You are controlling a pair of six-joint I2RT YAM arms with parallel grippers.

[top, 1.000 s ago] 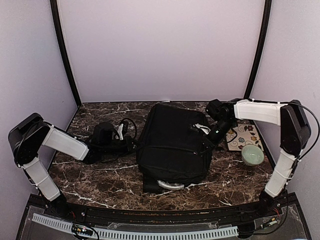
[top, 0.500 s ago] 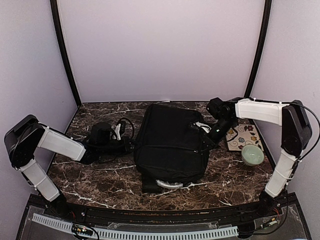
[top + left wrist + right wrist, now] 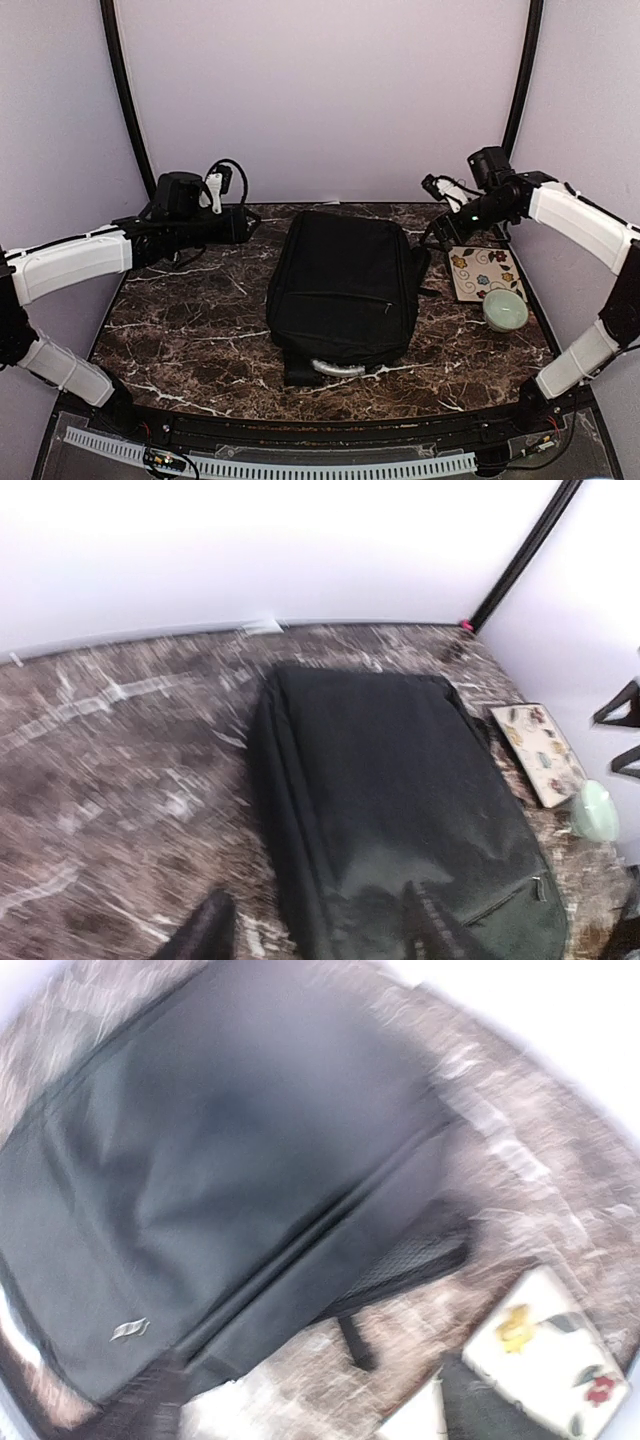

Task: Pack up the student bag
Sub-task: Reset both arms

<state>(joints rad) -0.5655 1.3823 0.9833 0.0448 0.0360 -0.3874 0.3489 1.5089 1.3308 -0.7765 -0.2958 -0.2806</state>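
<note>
— Where do things stand?
— The black backpack (image 3: 345, 285) lies flat mid-counter (image 3: 190, 320) and looks zipped. Your left hand (image 3: 310, 935) and right hand (image 3: 310, 1405) hang open and empty off its far corners.
— What's the risk?
— If you pinch only slack fabric, you may drag it into the flowered tile (image 3: 485, 272) and green bowl (image 3: 505, 310) just right of it.

the left arm (image 3: 75, 262) and right arm (image 3: 582, 216) have white shells, black joints and looping black cables (image 3: 236, 172).
</note>
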